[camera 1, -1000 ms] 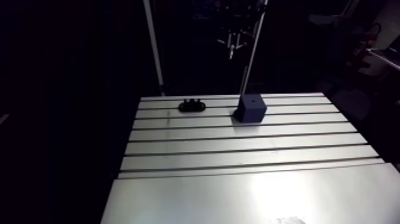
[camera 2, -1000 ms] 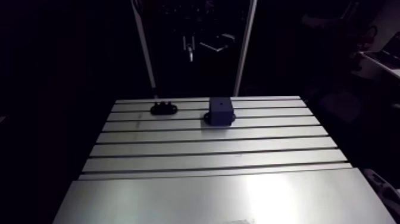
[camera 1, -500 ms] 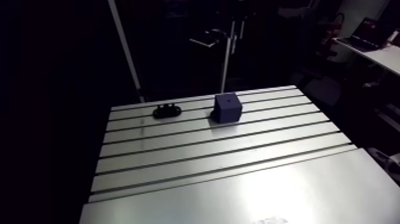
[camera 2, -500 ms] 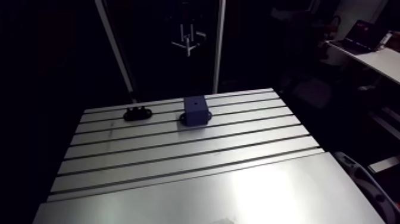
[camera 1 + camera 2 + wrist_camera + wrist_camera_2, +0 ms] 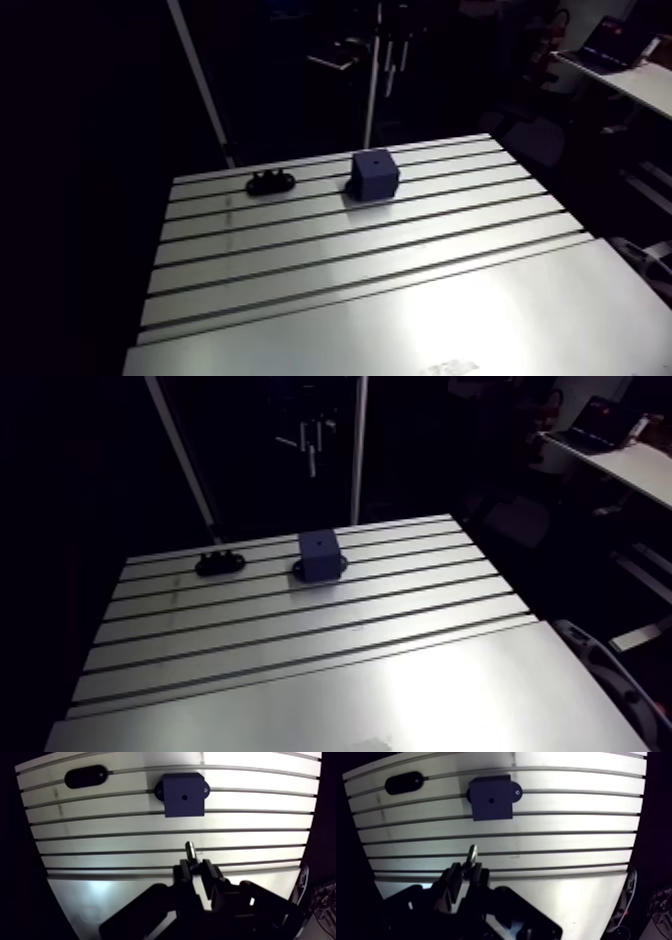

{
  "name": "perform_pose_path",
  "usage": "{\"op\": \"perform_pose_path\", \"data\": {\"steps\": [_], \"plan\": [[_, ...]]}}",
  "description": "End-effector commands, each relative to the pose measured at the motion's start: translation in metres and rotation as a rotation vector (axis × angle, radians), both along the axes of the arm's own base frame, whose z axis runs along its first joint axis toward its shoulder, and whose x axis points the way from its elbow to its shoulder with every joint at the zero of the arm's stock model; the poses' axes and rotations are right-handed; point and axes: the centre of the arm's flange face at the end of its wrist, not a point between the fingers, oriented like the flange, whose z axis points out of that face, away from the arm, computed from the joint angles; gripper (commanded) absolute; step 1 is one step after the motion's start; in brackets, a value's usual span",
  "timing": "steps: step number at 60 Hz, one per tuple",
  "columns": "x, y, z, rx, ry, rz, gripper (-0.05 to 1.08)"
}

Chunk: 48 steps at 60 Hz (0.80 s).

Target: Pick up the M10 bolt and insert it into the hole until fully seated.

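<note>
In the wrist view my gripper (image 5: 196, 868) is shut on a small metal bolt (image 5: 190, 849), whose shiny shank sticks out past the fingertips (image 5: 185, 871). I am high above the slotted table (image 5: 100, 837). Ahead of the gripper a dark blue block (image 5: 183, 796) stands on the table, with a small round hole (image 5: 184, 797) in the middle of its top face. The bolt is well short of the block, several slots away. The arm view shows the same block (image 5: 375, 175) near the table's far edge.
A black oval holder (image 5: 85, 776) lies beside the block near the far edge, also seen in the arm view (image 5: 270, 182). A smooth metal plate (image 5: 420, 320) covers the table's near part. Table edges drop into darkness on both sides.
The whole arm view has shifted and turned, so the camera has moved with the arm. The block and the black holder keep their places on the table.
</note>
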Motion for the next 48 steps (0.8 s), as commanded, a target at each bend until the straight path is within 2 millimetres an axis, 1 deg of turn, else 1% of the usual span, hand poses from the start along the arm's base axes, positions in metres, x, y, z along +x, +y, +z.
{"op": "perform_pose_path", "data": {"steps": [1, 5, 8, 11, 13, 16, 21, 27, 30, 38, 48], "plan": [[-0.010, 0.003, -0.014, 0.005, 0.011, -0.010, 1.08], [-0.011, 0.003, -0.017, 0.005, 0.009, -0.010, 1.08], [-0.014, 0.005, -0.026, 0.002, -0.005, -0.011, 1.08], [-0.015, 0.005, -0.030, -0.002, -0.009, -0.012, 1.08], [-0.015, 0.005, -0.037, -0.004, -0.021, -0.012, 1.08], [-0.015, 0.005, -0.039, -0.004, -0.022, -0.013, 1.08], [-0.018, 0.006, -0.049, -0.004, -0.019, -0.015, 1.08], [-0.021, 0.006, -0.052, -0.002, 0.005, -0.014, 1.08], [-0.020, 0.006, -0.059, 0.000, 0.007, -0.014, 1.08], [-0.017, 0.005, -0.066, 0.000, 0.007, -0.012, 1.08], [-0.017, 0.005, -0.068, -0.001, 0.004, -0.011, 1.08]]}}
